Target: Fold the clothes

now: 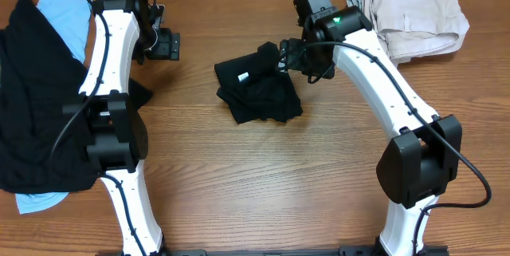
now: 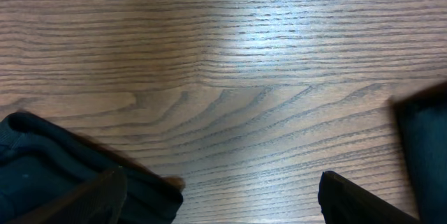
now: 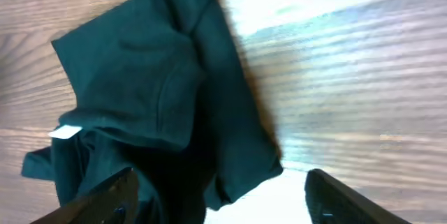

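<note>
Right hand [image 3: 220,199], wide and empty, sits at the right edge of the black garment [image 3: 140,91], so we rate it nearer than the wide-open left hand [image 2: 220,196].

The overhead view is bright, even and sharp, with light from above. The arms cast only short, soft shadows on the counter [image 1: 239,184], and the black pile [image 1: 32,112] swallows its own folds. From the left wrist, a broad pale glare washes the wood at top centre, and the left pincer [image 2: 218,203] is a dark blur. From the right wrist, glare burns white at the top right and bottom centre. The black garment [image 3: 140,77] reads greenish, and the right pincer [image 3: 218,196] is out of focus.
</note>
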Controlling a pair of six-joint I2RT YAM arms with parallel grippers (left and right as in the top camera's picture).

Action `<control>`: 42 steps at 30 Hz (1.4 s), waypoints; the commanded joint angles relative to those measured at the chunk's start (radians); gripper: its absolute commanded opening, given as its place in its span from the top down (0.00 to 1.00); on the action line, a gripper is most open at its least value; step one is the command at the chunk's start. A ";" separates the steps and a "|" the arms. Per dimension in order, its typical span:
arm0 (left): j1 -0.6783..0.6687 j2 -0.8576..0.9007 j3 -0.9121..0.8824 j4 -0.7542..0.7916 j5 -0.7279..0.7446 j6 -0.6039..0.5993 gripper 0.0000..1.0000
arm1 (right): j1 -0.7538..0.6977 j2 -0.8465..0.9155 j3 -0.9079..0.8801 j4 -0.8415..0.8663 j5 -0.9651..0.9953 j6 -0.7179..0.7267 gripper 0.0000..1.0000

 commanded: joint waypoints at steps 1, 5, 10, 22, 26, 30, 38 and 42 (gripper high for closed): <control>0.000 -0.008 0.002 0.002 0.016 -0.009 0.10 | 0.031 -0.016 -0.057 0.019 -0.055 -0.011 0.32; 0.000 -0.008 0.002 0.002 0.016 -0.009 0.11 | 0.053 -0.016 -0.145 0.092 -0.143 -0.010 0.73; 0.000 -0.009 0.002 0.002 0.016 -0.009 0.11 | 0.105 -0.016 -0.208 0.149 -0.216 -0.011 0.96; 0.000 -0.008 0.002 0.003 0.016 -0.009 0.10 | 0.319 -0.014 -0.220 0.296 -0.180 0.032 0.89; 0.000 -0.008 0.002 0.003 0.015 -0.009 0.10 | 0.282 -0.024 -0.170 0.277 -0.181 0.035 0.89; 0.000 -0.008 0.002 0.003 0.015 -0.009 0.10 | 0.200 -0.078 -0.085 0.246 -0.179 0.027 0.82; 0.000 -0.008 0.002 0.010 0.016 -0.010 0.09 | -0.019 -0.097 -0.087 0.171 -0.166 0.065 0.91; 0.000 -0.008 0.002 0.015 0.016 -0.009 0.09 | -0.060 -0.071 -0.127 0.145 -0.167 0.066 0.94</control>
